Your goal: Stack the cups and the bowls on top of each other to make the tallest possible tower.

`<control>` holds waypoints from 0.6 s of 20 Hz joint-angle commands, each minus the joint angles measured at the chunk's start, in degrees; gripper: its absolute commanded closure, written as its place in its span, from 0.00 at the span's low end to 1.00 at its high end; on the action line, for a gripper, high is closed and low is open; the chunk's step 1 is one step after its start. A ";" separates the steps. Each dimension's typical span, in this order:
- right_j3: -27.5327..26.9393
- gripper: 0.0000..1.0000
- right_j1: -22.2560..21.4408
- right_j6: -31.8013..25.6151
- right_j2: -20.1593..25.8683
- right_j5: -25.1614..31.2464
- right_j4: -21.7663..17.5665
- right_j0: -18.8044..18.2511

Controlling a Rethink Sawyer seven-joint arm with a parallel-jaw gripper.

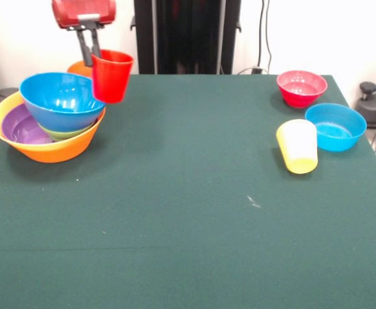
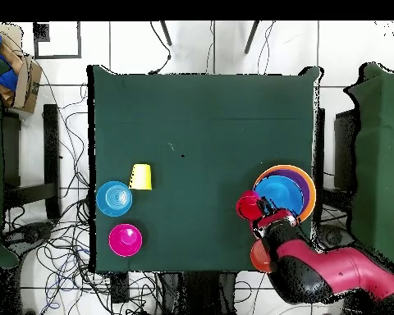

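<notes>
My gripper (image 1: 91,53) is shut on the rim of the red cup (image 1: 112,77) and holds it upright in the air, right beside the tower's top. It shows in the overhead view (image 2: 268,218) with the red cup (image 2: 248,205) too. The tower is a large yellow-orange bowl (image 1: 53,152) holding a purple bowl (image 1: 22,126), a green bowl (image 1: 64,134) and a tilted blue bowl (image 1: 60,100) on top. The yellow cup (image 1: 298,147) lies on its side at the right, next to a second blue bowl (image 1: 335,127) and a pink-red bowl (image 1: 301,87).
An orange bowl (image 1: 78,67) sits behind the tower at the table's far edge, partly hidden by my arm in the overhead view (image 2: 258,257). The yellow cup (image 2: 140,176), blue bowl (image 2: 114,198) and pink-red bowl (image 2: 125,239) cluster at the opposite side.
</notes>
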 commanded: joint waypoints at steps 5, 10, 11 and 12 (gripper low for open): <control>2.87 1.00 -3.63 -8.64 14.18 15.63 15.01 -8.08; 2.91 1.00 -5.91 -10.07 19.13 19.12 18.86 -10.66; 2.61 1.00 -5.41 -9.80 18.49 18.95 18.06 -10.41; 2.24 1.00 -4.48 -9.36 17.37 18.38 16.46 -9.87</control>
